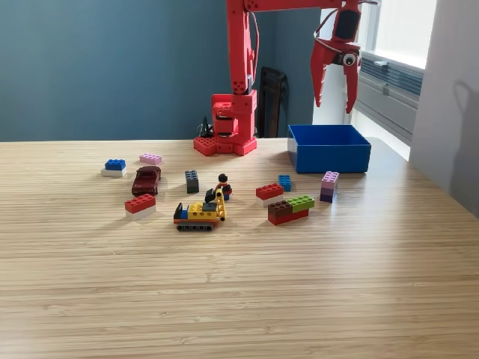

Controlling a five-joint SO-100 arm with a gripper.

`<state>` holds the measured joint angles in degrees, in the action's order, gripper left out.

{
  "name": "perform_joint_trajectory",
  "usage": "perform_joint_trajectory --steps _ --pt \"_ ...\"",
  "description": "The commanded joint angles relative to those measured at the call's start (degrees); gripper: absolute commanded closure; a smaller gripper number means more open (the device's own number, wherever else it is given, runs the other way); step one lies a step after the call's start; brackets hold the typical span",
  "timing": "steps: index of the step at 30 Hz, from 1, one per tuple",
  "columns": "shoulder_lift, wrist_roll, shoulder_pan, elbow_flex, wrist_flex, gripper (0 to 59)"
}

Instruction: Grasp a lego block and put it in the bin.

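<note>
The blue bin sits on the table at the exterior view's right, near the back. My red gripper hangs just above it, fingers pointing down and spread apart, with nothing between them. Several lego blocks lie on the wood in front: a red one on white, a small blue one, a purple stack, and a brown, green and red cluster. Further left are a dark grey block, a red block, a blue-on-white block and a pink block.
The arm's red base stands at the back centre of the table. A yellow lego vehicle, a minifigure and a dark red toy car sit among the blocks. A window ledge and white wall bound the right side.
</note>
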<state>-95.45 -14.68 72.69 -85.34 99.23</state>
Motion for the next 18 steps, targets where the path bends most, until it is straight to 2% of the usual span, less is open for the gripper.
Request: perform_joint_trajectory --steps 1,4,8,12,18 --pt "-4.5 -2.5 -7.5 6.2 2.3 48.8" --pt "-4.5 -3.9 -14.9 7.5 2.3 54.5" --pt "-4.5 -4.1 -27.2 8.3 2.3 58.3" --pt "-4.6 -2.2 -40.7 9.4 2.3 58.5" --pt "-5.3 4.9 -57.7 11.0 2.3 58.5"
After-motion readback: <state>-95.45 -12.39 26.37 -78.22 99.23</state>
